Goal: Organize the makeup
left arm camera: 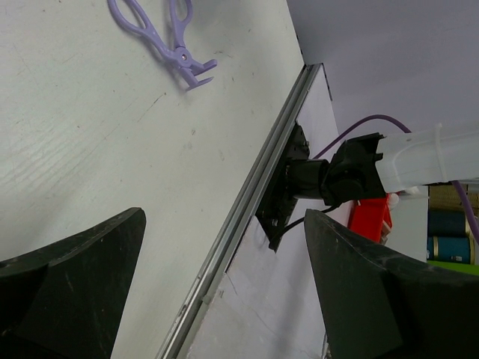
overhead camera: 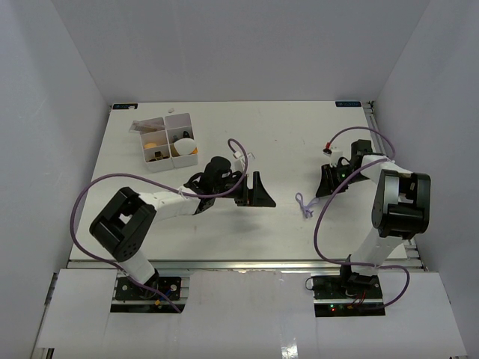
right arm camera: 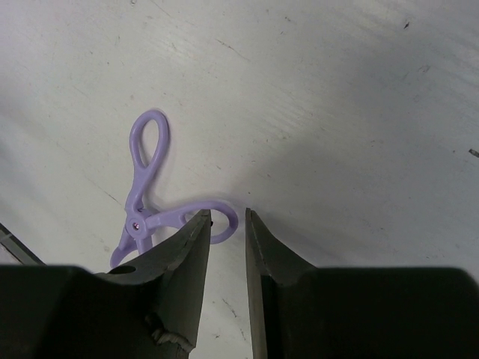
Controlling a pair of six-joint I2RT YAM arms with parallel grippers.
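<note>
No writing, label, brand, number or sign can be read in any of the three views. The two small blue strips (overhead camera: 123,105) at the far corners of the table (overhead camera: 284,134) are too small to tell whether they carry print.
</note>
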